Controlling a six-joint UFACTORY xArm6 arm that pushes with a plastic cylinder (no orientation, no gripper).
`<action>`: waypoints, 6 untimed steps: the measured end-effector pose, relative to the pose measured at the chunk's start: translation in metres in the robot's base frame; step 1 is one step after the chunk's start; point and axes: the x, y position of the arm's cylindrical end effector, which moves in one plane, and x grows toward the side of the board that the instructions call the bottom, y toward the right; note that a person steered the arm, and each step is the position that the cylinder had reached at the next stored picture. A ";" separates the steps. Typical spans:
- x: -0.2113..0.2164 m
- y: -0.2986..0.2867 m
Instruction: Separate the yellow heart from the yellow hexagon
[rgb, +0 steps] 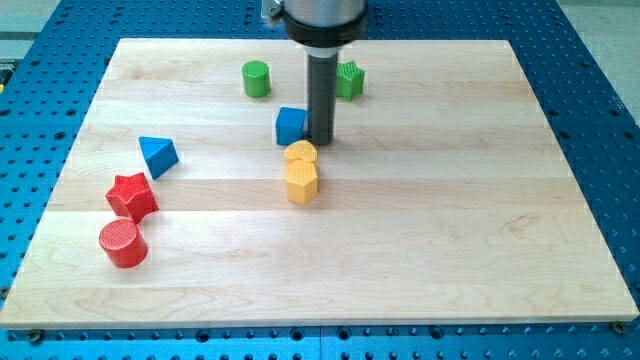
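Observation:
The yellow heart (300, 153) and the yellow hexagon (301, 182) sit touching near the board's middle, the heart above the hexagon in the view. My tip (322, 141) rests on the board just above and right of the heart, close to it. A blue cube (290, 126) stands directly left of the rod, just above the heart.
A green cylinder (256, 79) and a green star-like block (348, 80) stand near the view's top. A blue triangle (158, 155), a red star (131, 196) and a red cylinder (123, 243) lie at the left. The wooden board (450, 230) lies on a blue perforated table.

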 end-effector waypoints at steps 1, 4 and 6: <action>-0.010 -0.088; 0.018 -0.054; 0.078 0.023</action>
